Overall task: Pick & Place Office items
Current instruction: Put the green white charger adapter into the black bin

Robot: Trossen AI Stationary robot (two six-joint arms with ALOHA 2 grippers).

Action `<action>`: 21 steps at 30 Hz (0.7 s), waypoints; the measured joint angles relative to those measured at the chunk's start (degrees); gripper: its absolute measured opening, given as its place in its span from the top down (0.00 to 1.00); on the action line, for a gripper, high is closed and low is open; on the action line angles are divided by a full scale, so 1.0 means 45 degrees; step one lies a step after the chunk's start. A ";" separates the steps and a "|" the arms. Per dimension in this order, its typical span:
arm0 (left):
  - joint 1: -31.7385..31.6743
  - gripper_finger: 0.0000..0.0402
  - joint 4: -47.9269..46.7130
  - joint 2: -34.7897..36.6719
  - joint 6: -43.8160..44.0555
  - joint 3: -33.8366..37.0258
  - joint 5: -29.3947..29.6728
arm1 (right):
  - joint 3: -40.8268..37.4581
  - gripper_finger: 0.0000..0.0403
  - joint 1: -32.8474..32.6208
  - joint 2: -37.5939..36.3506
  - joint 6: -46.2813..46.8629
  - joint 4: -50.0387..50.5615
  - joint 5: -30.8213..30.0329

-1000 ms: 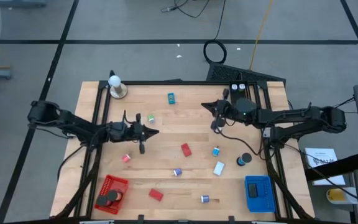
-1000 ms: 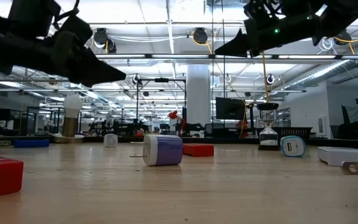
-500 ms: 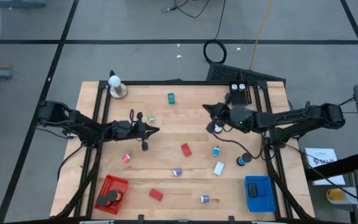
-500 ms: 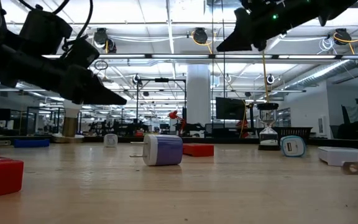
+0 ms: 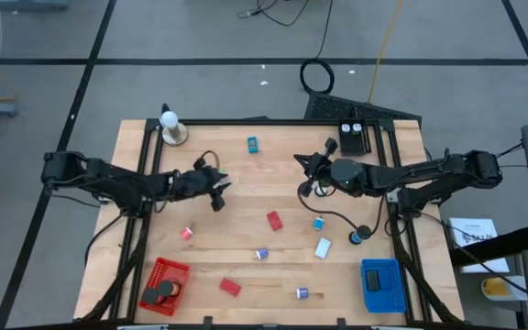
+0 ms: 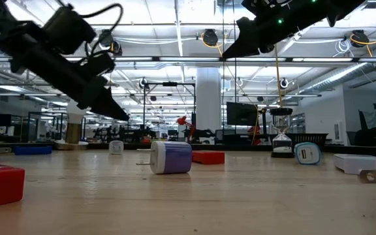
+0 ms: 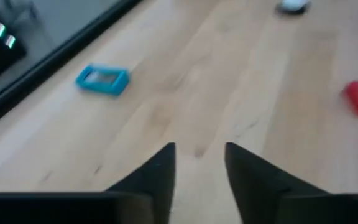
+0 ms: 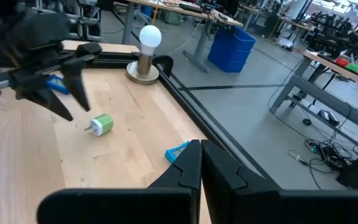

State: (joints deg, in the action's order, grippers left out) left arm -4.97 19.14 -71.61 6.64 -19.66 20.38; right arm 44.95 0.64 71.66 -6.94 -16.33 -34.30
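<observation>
The left gripper (image 5: 216, 191) is hovering parted and empty beside the green plug (image 8: 102, 124), nearer than the clenched right gripper (image 5: 303, 180); the plug is lying on the table (image 5: 246, 234).

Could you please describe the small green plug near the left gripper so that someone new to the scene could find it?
Start at the white ball on a tan base in the table's far left corner. Move toward the table's middle until you reach the left gripper; the green plug lies on the wood close by it. It is the only green piece there, a stubby cylinder with metal prongs at one end.
</observation>
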 joint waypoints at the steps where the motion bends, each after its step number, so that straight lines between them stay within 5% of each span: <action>1: -0.0148 0.59 -0.0911 0.0002 0.0214 -0.0401 0.0127 | 0.0000 1.00 0.0000 0.0000 -0.0036 -0.0020 0.0000; 8: -0.1921 0.40 -0.4363 -0.0096 -0.0010 -0.1688 -0.0232 | 0.0000 1.00 0.0000 0.0000 -0.0322 -0.0011 0.0005; 13: -0.3546 0.38 -0.4325 -0.0099 -0.0701 -0.1540 -0.3010 | 0.0000 1.00 0.0000 0.0000 -0.0427 -0.0007 0.0013; 21: -0.4061 0.38 -0.4690 -0.0213 -0.1666 -0.1510 -0.3500 | 0.0000 1.00 0.0000 0.0000 -0.0612 -0.0008 0.0017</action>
State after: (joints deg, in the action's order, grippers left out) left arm -23.24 -1.97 -72.56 -0.86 -26.46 4.63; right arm 44.95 0.64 71.66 -9.69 -16.37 -34.23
